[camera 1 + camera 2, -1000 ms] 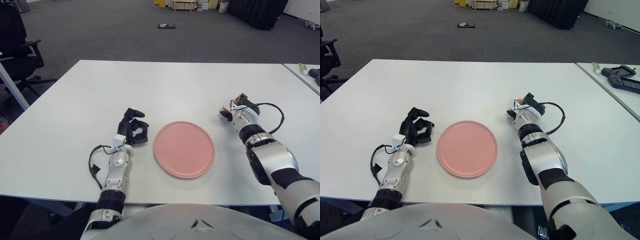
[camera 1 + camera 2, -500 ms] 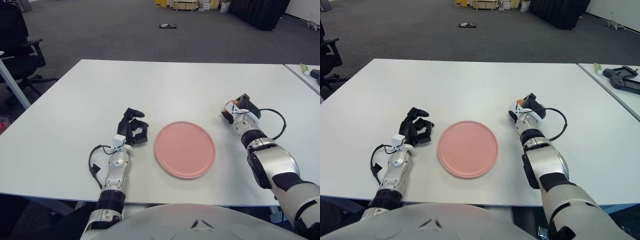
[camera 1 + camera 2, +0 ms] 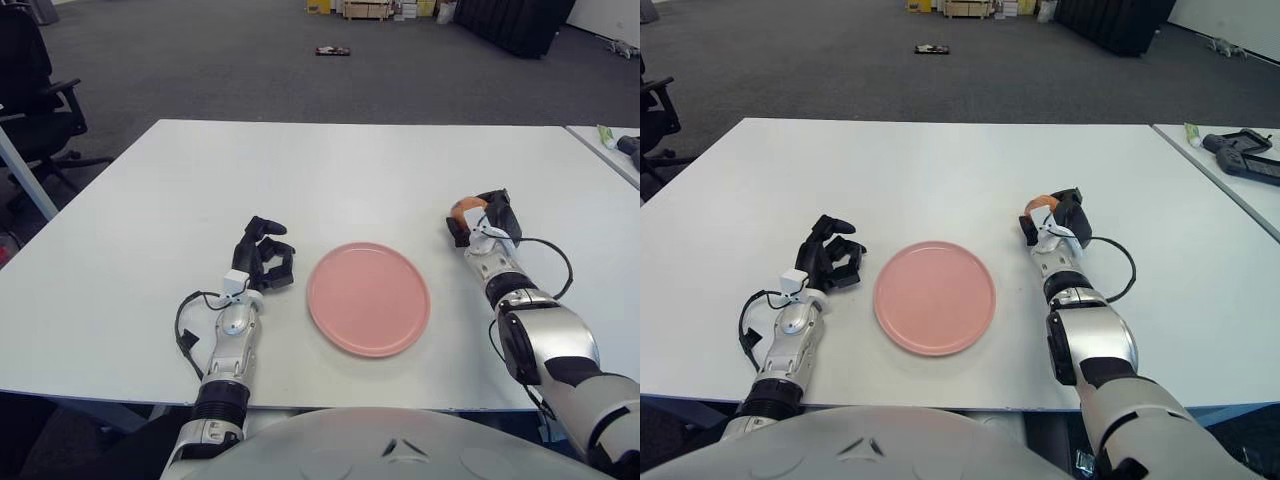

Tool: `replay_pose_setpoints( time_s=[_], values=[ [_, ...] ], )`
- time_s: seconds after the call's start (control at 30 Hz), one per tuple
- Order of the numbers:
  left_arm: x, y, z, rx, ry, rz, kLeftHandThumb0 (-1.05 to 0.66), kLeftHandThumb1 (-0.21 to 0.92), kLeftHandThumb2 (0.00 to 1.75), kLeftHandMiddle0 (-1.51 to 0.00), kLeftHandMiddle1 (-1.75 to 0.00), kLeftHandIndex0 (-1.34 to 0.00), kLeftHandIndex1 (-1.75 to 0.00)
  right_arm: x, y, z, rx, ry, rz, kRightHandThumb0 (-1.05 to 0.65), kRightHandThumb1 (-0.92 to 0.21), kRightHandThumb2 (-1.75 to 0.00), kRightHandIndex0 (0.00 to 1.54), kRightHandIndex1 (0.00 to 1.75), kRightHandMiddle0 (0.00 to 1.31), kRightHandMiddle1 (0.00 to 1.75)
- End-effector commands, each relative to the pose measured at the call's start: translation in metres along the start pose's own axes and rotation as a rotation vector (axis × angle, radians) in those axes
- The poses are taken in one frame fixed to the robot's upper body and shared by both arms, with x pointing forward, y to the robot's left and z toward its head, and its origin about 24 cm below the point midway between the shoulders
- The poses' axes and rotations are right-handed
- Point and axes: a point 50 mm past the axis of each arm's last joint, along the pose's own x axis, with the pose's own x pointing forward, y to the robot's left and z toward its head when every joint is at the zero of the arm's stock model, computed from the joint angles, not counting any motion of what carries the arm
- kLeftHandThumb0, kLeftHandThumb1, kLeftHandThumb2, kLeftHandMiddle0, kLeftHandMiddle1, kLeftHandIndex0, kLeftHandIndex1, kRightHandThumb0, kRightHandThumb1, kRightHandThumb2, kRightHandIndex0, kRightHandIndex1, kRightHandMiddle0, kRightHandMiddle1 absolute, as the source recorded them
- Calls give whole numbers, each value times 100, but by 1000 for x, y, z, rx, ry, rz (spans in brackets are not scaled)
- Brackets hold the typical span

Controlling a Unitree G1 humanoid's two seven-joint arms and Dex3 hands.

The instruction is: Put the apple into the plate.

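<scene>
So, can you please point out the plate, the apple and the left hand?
plate (image 3: 369, 298), left eye view, centre of the pink dish.
apple (image 3: 464, 207), left eye view, orange part showing in the right hand.
left hand (image 3: 833, 257), right eye view, the dark fingers.

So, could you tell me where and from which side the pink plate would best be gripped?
Probably at the rim of the pink plate, on its left edge, coming in low from the left: it lies flat and shallow, so only the thin edge offers a hold. The left robot hand shows just left of it; the right robot hand is closed on the apple.
</scene>
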Motion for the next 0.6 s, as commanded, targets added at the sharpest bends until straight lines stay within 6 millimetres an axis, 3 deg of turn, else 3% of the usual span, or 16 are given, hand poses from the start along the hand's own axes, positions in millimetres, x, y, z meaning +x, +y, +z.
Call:
replay_pose_setpoints(
  time_s=[0.0, 0.3, 0.57],
  values=[
    [-5, 2, -8, 7, 39, 4, -1, 34, 122, -69, -147, -43, -175, -9, 9, -16, 157, 79, 75, 0, -5, -159, 85, 163, 58, 175],
    [-4, 2, -8, -1, 48, 9, -1, 34, 120, -69, -145, -44, -175, -6, 7, -13, 410, 141, 86, 0, -2, -163, 86, 165, 60, 175],
    [-4, 2, -8, -4, 44, 4, -1, 33, 121, -70, -145, -44, -175, -5, 5, -8, 511, 127, 78, 0, -1, -165, 87, 167, 61, 175]
  ],
)
